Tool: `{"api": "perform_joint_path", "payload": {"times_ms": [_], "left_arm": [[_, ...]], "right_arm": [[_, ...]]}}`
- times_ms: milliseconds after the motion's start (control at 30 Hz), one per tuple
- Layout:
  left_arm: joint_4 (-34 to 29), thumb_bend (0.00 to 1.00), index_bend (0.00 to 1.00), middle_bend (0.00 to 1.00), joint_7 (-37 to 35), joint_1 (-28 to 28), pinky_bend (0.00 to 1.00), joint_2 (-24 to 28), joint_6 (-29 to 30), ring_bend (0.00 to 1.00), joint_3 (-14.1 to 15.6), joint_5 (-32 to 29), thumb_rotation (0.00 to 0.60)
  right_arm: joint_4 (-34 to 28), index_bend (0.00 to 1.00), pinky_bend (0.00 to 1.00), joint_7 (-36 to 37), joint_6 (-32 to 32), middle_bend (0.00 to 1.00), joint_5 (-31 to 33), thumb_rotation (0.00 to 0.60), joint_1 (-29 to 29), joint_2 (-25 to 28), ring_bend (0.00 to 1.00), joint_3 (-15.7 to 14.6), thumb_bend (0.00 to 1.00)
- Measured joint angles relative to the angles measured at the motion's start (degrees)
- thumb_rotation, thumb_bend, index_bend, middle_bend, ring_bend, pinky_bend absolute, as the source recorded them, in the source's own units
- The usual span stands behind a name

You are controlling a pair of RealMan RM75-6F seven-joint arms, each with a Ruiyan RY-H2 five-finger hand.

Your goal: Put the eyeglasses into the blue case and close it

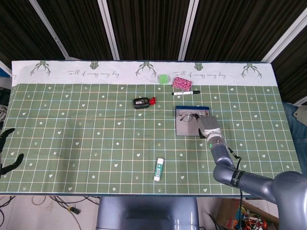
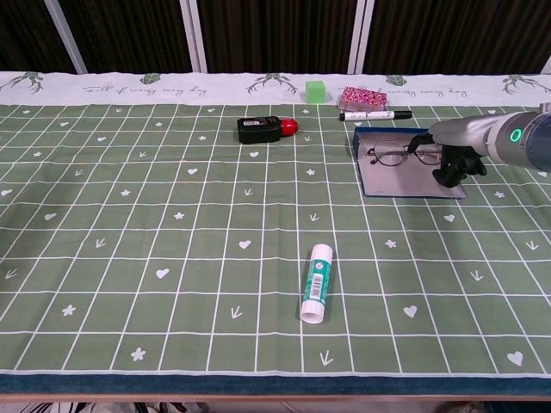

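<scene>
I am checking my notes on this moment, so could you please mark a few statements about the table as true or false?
1. The eyeglasses lie in the open blue case. True.
2. The case lid is closed. False: it stands open at the far edge.
3. The right hand is at the right end of the case. True.
4. The glue stick lies inside the case. False: it lies on the cloth nearer the front edge.
5. The green cube sits left of the pink pouch. True.
</scene>
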Motion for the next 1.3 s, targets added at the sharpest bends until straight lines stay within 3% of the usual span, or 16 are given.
{"api": "perform_joint_path", "payload": {"times_ms": [1300], "left_arm": [[-0.1,0.26,0.17,0.00,-0.3,0.0,0.00,0.2,-0.1,0.00,0.0,-0.2,0.600]], "right_arm": [[4.7,0.11,0.68,-2.0,-0.9,0.82,3.7,0.600,2.4,-1.7,0.77,1.4,0.69]]}}
